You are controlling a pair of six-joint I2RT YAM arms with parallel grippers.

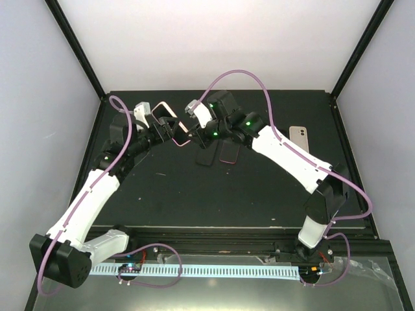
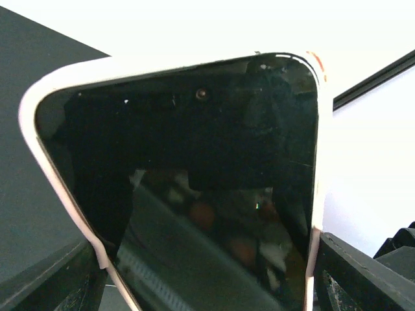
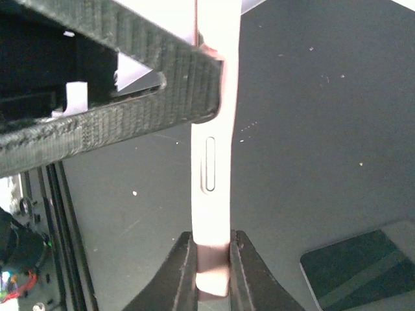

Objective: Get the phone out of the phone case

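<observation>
Overhead, both arms met above the far, left part of the tabletop (image 1: 162, 194), near 10 o'clock, sharing one phone case (image 3: 211, 220) held off the surface. The phone (image 2: 194, 194) sat inside it, with a pale rim all round the dark screen. The left claw (image 2: 207, 285) was clenched across the case's long sides; the right claw (image 3: 213, 278) pinched one thin edge, below the side button (image 3: 209, 164). Two dark phones (image 1: 205, 157) lay at 5 o'clock of it — a pale one (image 1: 299, 136) at 3 o'clock.

One cased phone (image 1: 166, 110), two dark phones (image 1: 204, 157), one beige phone (image 1: 299, 136), two arms (image 1: 288, 159).
</observation>
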